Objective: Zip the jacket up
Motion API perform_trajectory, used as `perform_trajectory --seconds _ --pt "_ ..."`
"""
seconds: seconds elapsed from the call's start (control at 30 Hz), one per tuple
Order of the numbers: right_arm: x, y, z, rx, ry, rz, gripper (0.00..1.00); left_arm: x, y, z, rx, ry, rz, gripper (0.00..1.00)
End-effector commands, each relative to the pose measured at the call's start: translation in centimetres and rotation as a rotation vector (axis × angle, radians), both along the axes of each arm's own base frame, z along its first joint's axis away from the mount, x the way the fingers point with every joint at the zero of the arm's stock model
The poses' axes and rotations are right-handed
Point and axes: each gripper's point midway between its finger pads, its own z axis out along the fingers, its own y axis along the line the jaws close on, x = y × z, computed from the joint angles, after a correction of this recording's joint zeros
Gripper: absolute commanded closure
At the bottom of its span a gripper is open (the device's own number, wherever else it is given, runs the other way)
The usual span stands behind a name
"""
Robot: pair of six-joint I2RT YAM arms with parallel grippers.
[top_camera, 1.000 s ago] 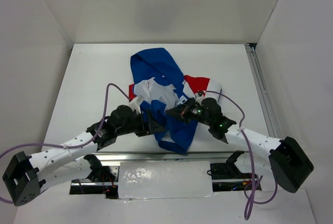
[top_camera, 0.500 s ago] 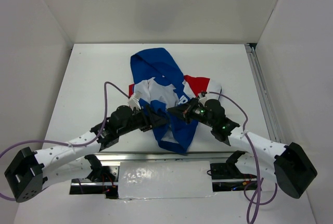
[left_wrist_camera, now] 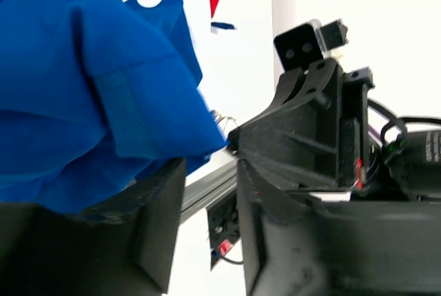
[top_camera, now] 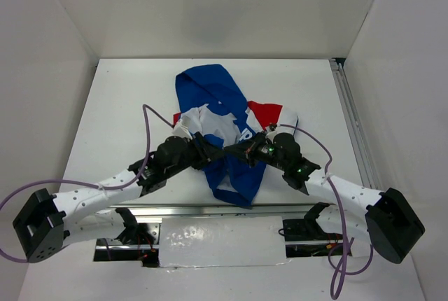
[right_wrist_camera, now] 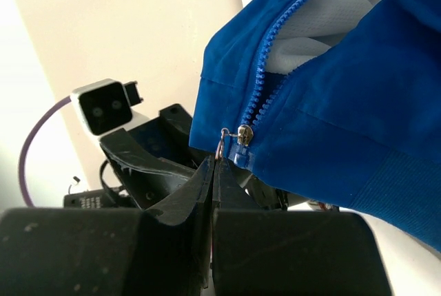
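Note:
The blue jacket (top_camera: 210,87) lies on the white table with its front open and pale lining showing. Its zipper slider (right_wrist_camera: 242,134) sits at the bottom of the blue teeth, near the hem. My right gripper (right_wrist_camera: 213,165) is shut on the slider's small metal pull ring (right_wrist_camera: 221,146) and holds the hem lifted; it also shows in the top view (top_camera: 236,151). My left gripper (left_wrist_camera: 210,172) is open, tip to tip with the right one (left_wrist_camera: 303,138). The blue hem (left_wrist_camera: 83,69) is just ahead of its fingertips, not between the jaws. In the top view the left gripper (top_camera: 213,154) is at the jacket's lower middle.
The table's near edge with its metal rail (top_camera: 224,210) lies just below both grippers. Purple cables (top_camera: 147,122) loop up from each arm. White walls enclose the table; a rail (top_camera: 350,115) runs along the right side.
My left gripper has moved right and up along the hem until it meets the right gripper. The right gripper has stayed almost still, holding the pull ring.

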Motion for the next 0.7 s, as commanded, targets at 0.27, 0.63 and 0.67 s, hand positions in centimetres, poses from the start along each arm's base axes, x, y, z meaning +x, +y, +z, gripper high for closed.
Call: perform_trajectory --seconds 0.27,0.63,0.67 --pt "0.5 0.1 2.8 0.043 -0.073 -0.011 1.0 1.3 -0.4 0.7 0.057 0.031 0.141 0.69" --pt "0.7 -0.2 3.2 0.059 -0.073 -0.015 1.0 0.7 0.1 -0.4 0.078 0.068 0.198 0.67" --pt "0.7 -0.1 3.0 0.056 -0.069 -0.013 1.0 0.7 0.1 -0.3 0.075 0.065 0.2 0.66"
